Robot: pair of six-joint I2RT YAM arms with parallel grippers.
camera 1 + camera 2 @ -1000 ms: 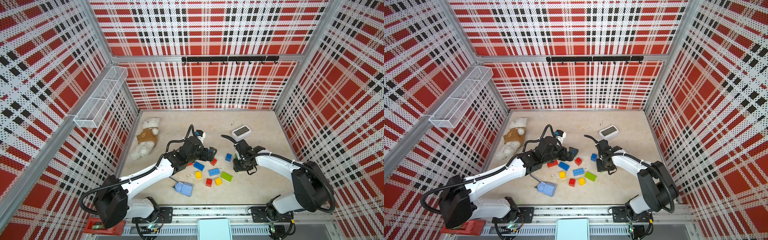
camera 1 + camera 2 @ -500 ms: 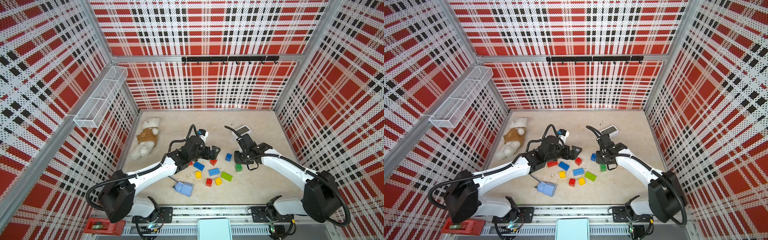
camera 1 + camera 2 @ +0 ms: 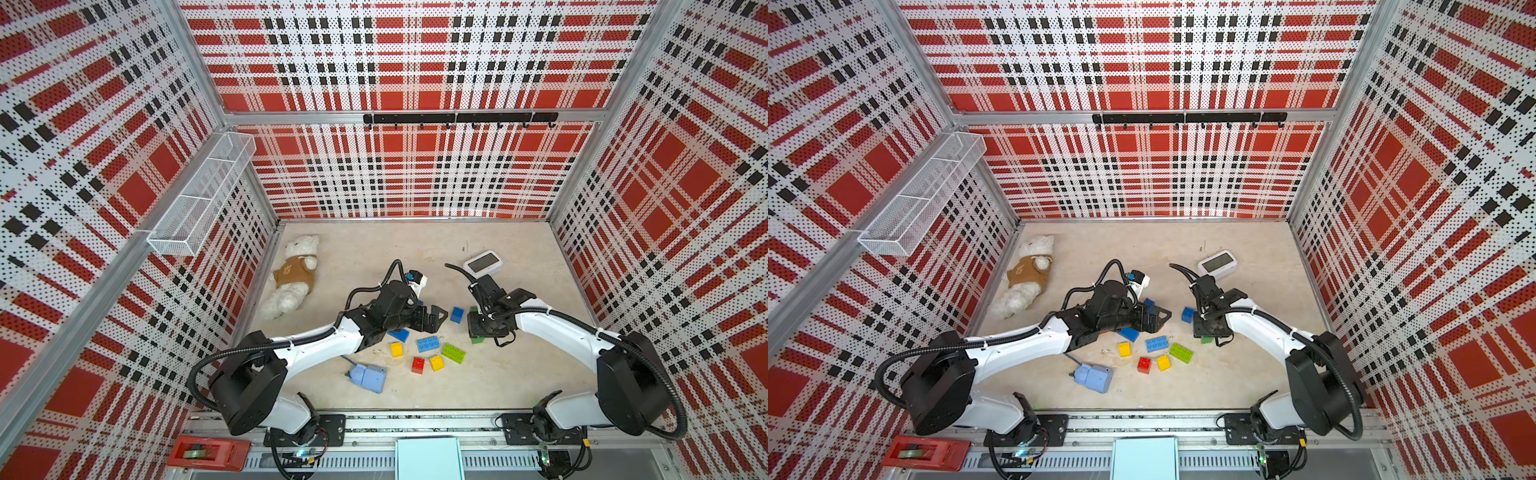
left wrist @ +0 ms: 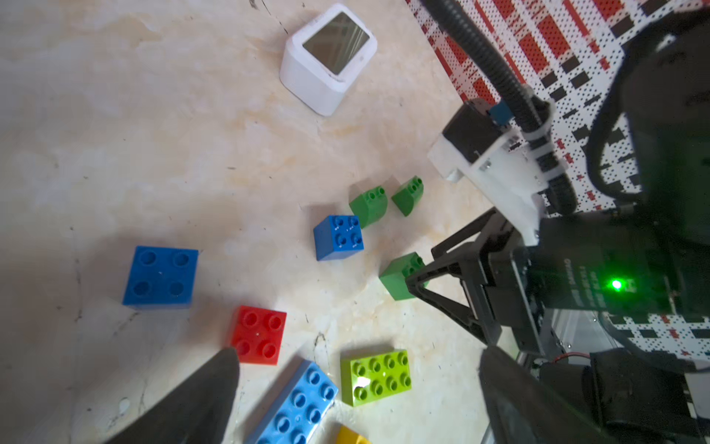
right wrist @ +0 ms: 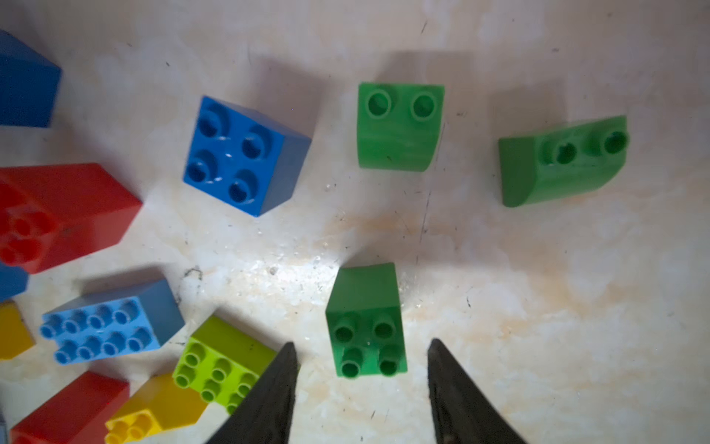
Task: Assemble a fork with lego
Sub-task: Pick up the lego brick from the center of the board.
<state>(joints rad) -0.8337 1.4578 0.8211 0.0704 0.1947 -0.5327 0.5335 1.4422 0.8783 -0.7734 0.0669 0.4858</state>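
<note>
Zero joints are made so far. Every one of the lego bricks [image 3: 428, 344] in view lies singly on the table [image 3: 374, 257], studs up or tipped on a side. No handle or prong of the fork has been started, so by this showing the whole assembly is left to do, beginning with a first pick.

Directions are read in a top view, with 12 o'clock toward the back wall.

The right gripper [image 5: 362, 344] hangs over a green square brick [image 5: 365, 300]. Its jaws are parted, with the brick between the tips and a gap on either side, so nothing is pinched. From this gripper:
- A blue square brick [image 3: 457, 314] lies near, at about 10 o'clock.
- Two green sloped bricks [image 4: 368, 205] [image 4: 408, 194] lie at about 12 o'clock, largely hidden under the arm in the top views.

The left gripper [image 4: 359, 351] hovers at about 9 o'clock of the right one, spread wide and empty. In the left wrist view a red square brick [image 4: 258, 334] lies just beside one fingertip [image 4: 226, 369], though contact cannot be told. The main scatter lies near, at about 6 o'clock of this gripper:
- a light blue oblong brick [image 4: 297, 403]
- a lime oblong brick [image 4: 376, 376]
- two yellow bricks [image 3: 396, 349] [image 3: 436, 362]
</note>
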